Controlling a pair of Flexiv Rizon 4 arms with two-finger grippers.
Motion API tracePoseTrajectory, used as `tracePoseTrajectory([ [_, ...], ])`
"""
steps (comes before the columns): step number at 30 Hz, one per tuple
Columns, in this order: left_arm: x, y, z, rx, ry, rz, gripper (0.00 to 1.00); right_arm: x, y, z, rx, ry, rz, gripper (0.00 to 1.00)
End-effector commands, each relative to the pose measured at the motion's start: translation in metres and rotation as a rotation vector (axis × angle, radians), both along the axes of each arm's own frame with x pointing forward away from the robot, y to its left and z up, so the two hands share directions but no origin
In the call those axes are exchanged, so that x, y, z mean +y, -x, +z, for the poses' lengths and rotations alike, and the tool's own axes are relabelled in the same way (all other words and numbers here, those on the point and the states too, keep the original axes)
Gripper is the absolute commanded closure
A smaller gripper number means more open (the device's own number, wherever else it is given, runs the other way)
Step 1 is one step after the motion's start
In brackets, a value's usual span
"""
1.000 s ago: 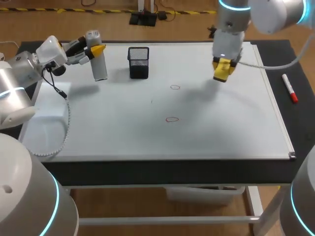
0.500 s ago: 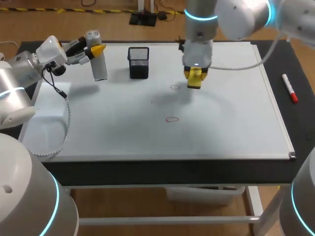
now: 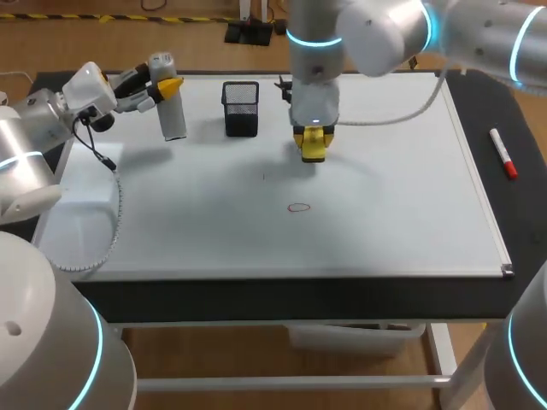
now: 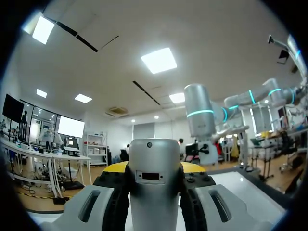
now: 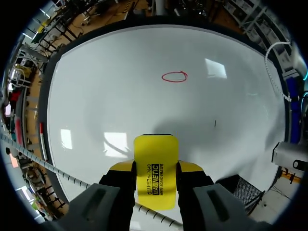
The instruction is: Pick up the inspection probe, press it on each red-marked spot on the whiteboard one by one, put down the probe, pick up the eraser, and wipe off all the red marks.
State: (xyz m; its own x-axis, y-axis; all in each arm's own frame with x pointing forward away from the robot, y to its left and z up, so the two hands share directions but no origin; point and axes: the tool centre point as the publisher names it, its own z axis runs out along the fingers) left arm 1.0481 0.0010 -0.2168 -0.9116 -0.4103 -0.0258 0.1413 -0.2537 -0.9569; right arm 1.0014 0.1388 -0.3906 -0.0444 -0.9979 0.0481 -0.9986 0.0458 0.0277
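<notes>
Whiteboard (image 3: 385, 213), eraser (image 5: 155, 171) between right fingers (image 5: 120, 167)

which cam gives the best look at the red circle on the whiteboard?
Right wrist view: the red circle sits clear and whole on the whiteboard, ahead of the eraser in the right gripper. Head view shows it too, fainter and small. Left wrist view misses it; it looks past the inspection probe into the room.

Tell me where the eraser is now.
Head view: the yellow eraser is held in the right gripper above the whiteboard's middle, right of the black mesh cup and beyond the red circle.
</notes>
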Motion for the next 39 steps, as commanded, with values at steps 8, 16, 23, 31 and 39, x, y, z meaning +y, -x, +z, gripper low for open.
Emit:
tracePoseTrajectory([
  [8, -0.001, 0.001, 0.002, 0.001, -0.001, 0.003, 1.00, 0.020, -0.014, -0.013, 0.016, 0.047, 0.033, 1.00],
  [16, -0.001, 0.001, 0.002, 0.001, -0.001, 0.003, 1.00, 0.027, -0.020, -0.017, 0.024, 0.039, 0.047, 1.00],
  [23, -0.001, 0.001, 0.002, 0.001, -0.001, 0.003, 1.00, 0.031, -0.024, -0.021, 0.032, 0.032, 0.055, 1.00],
  [31, -0.001, 0.001, 0.002, 0.001, -0.001, 0.003, 1.00, 0.030, -0.024, -0.025, 0.043, 0.024, 0.051, 1.00],
  [39, -0.001, 0.001, 0.002, 0.001, -0.001, 0.003, 1.00, 0.029, -0.023, -0.030, 0.052, 0.036, 0.052, 1.00],
])
